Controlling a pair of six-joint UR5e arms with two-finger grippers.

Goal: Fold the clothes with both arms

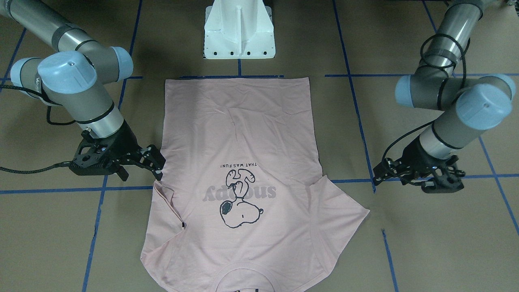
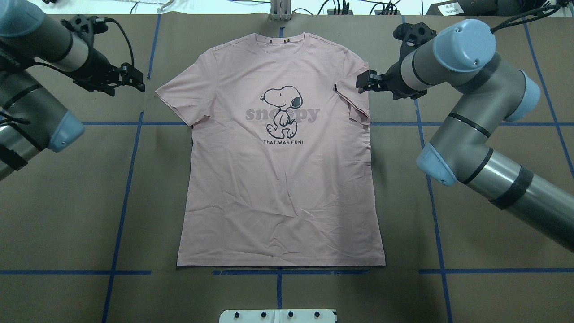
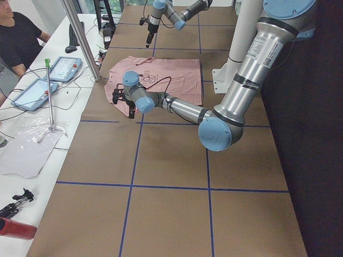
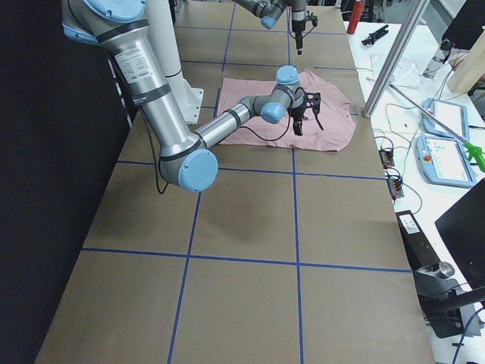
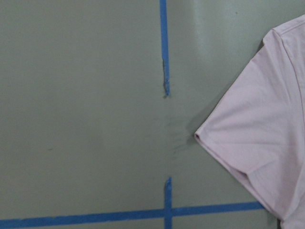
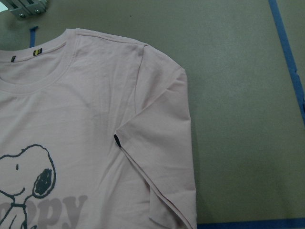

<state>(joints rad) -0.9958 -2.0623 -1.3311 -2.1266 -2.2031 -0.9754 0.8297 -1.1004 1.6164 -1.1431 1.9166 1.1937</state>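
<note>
A pale pink T-shirt [image 2: 278, 193] lies flat and face up in the middle of the brown bench [image 2: 67, 202]. Its hem [image 2: 280, 262] is toward the white pedestal [image 2: 278, 315] and its collar [image 2: 281, 41] is at the far edge. On the chest are a Snoopy drawing [image 2: 281, 110], grey "snoopy" lettering [image 2: 256, 115] behind it, and a small black line below reading "THAT WAS FUN!". On the robot's left the spread sleeve [image 2: 179, 96] lies open on the bench. On the robot's right the folded sleeve [image 2: 354, 101] is turned in over the body, with a small black tag [image 6: 117, 140] at the crease. The cloth has light wrinkles, most of them in the lower half. The 2 arms reach in from either side at sleeve level. The left arm [image 2: 27, 103] carries the left hand [image 2: 136, 80] over bare bench just beside the spread sleeve, clear of the cloth. Its fingers look apart with nothing between them. The right arm [image 2: 471, 134] carries the right hand [image 2: 364, 81] at the outer edge of the folded sleeve. Its fingers also look apart and grip nothing, and they do not touch the cloth. Blue tape [image 2: 125, 179] marks a grid of squares on the bench. In the exterior left view a person [image 3: 19, 35] in a black top shows at the upper corner.
</note>
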